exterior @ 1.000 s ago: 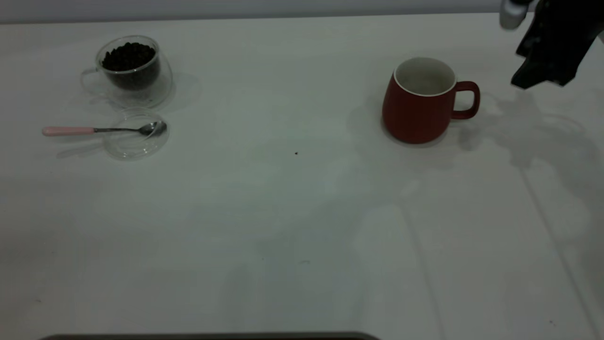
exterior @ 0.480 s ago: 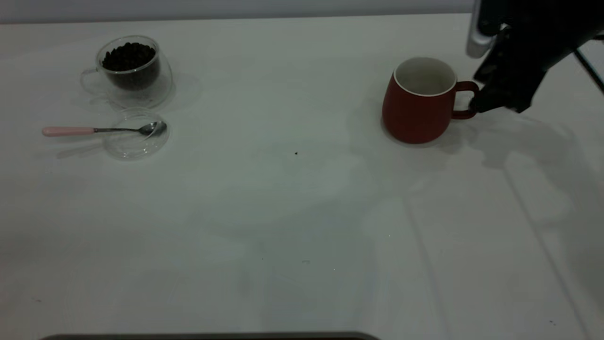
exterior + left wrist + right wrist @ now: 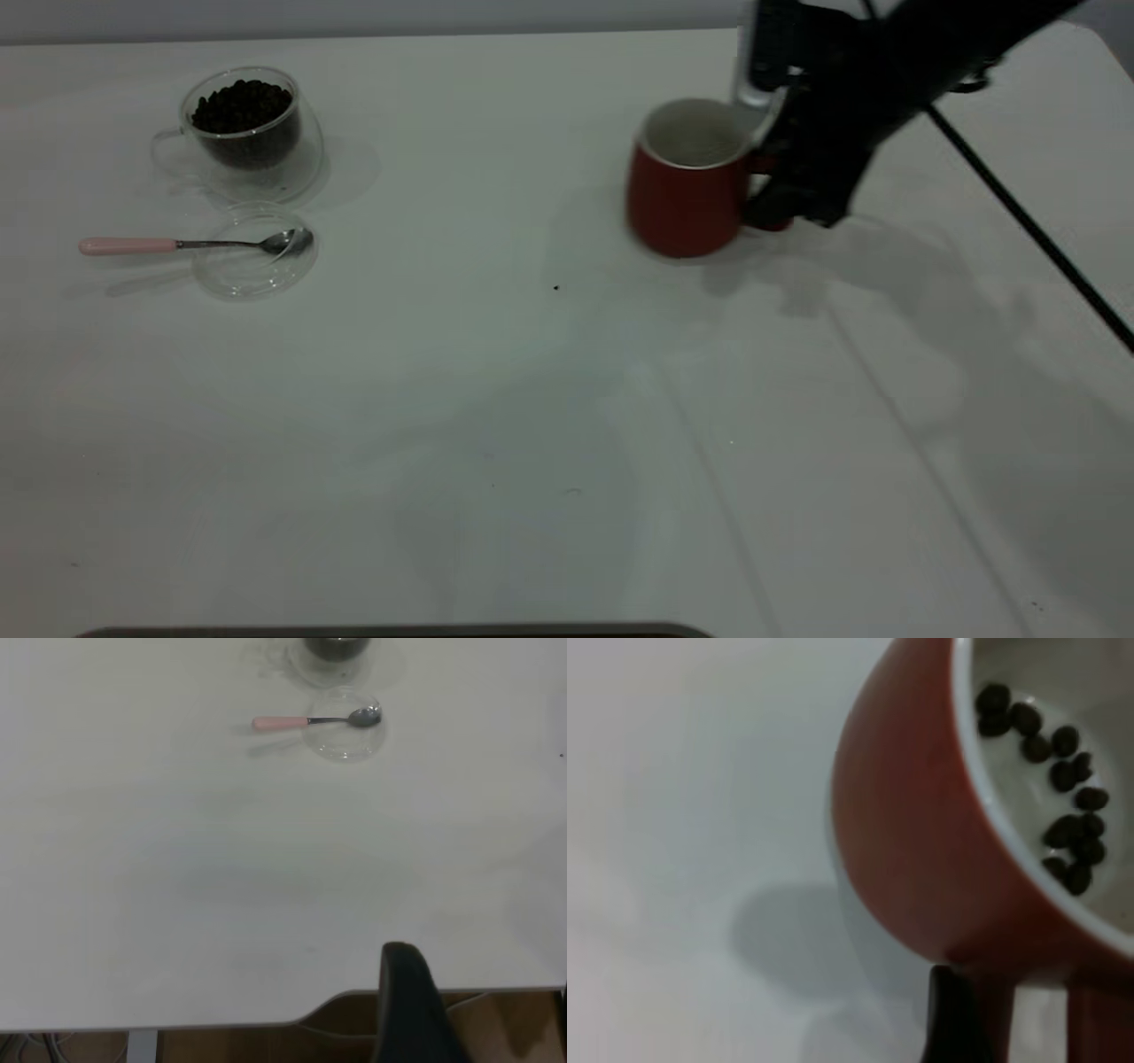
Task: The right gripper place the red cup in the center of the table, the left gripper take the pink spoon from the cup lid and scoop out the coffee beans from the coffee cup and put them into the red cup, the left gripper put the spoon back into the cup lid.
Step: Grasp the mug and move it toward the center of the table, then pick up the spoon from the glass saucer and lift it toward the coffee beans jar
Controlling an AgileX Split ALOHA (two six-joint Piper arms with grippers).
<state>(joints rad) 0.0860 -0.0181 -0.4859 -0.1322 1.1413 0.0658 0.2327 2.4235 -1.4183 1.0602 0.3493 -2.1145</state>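
Claw (image 3: 769, 190) of the right arm sits at the handle side of the red cup (image 3: 687, 190), open around the handle and pushing the cup along as far as we can judge: the wrist view shows a dark finger (image 3: 950, 1019) pressed right beside the handle's root. We read that way of pushing as chosen to keep the cup upright while it travels, since a few beans (image 3: 1063, 797) already lie inside it. The cup looks blurred in the exterior view, which we take as motion, and it stands right of the tabletop's (image 3: 532, 425) middle, so the placing step is not yet done.

Taking the cup as our landmark, the glass coffee cup (image 3: 248, 133), full of beans, is well apart to its left. The lid (image 3: 254, 259) lies just in front of that glass cup, with the spoon (image 3: 190, 244) resting bowl-in-lid and its pink handle pointing away from the red cup, easy for the left arm to reach.

Only a dark part of the left claw (image 3: 412, 1005) shows, back at the tabletop's edge and far from the red cup; it is open.
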